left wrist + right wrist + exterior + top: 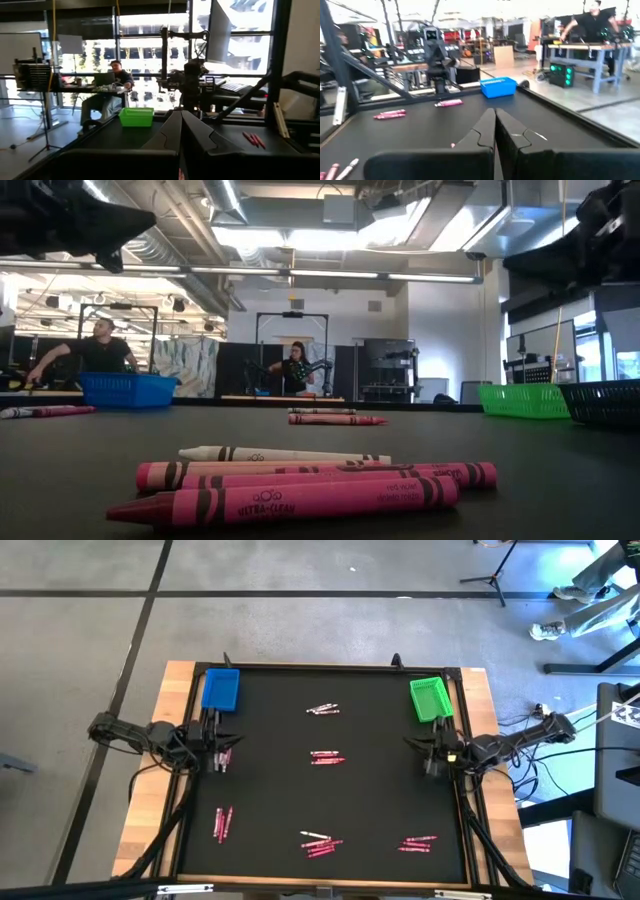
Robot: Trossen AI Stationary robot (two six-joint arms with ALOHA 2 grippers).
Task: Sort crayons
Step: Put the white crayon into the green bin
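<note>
Pink-red crayons lie flat on the black table in several small groups: far centre [323,709], centre [327,757], near left [222,823], near centre [320,843] with one pale stick [280,453], and near right [418,843]. A few more crayons [222,756] lie just beside my left gripper [225,740], which hovers shut at the table's left edge, near the blue tray [220,690]. My right gripper [418,745] hovers shut at the right edge, near the green tray [430,700]. Both wrist views show the fingers [180,127] [495,122] closed together with nothing between them.
The trays stand in the two far corners, blue tray [498,86] left and green tray [136,116] right. A dark mesh basket [605,402] shows at the right in the low view. A wooden rim [180,670] frames the table. People sit and stand in the room beyond.
</note>
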